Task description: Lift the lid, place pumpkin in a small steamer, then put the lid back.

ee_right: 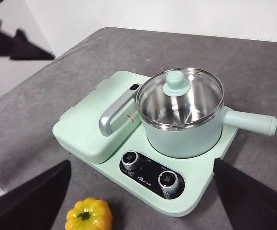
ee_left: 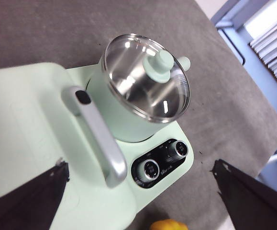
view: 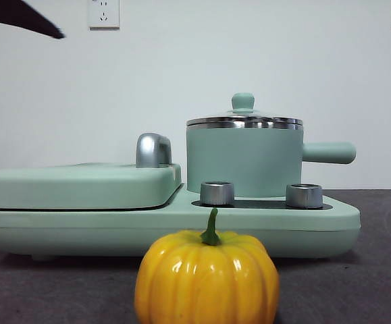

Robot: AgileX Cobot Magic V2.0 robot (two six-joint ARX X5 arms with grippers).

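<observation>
Grippers, left [ee_left: 140,201] and right [ee_right: 140,201], hang wide open and empty above the steamer [ee_right: 186,136]; lid [ee_right: 179,96] on, pumpkin [ee_right: 89,215] below the right one.

The left gripper [ee_left: 140,201] hangs high in the air with its two black jaws spread wide apart, one at each lower corner of the left wrist view, and nothing is between them. The right gripper [ee_right: 140,196] is also raised, its jaws far apart in the same way and holding nothing. In the right wrist view, the other arm [ee_right: 18,45] shows as a dark, pointed shape near the upper corner (only a part of it is seen, so its pose is not clear). In the front view only one black tip [view: 23,18] enters at the top corner; which arm it belongs to cannot be told from there.
</observation>
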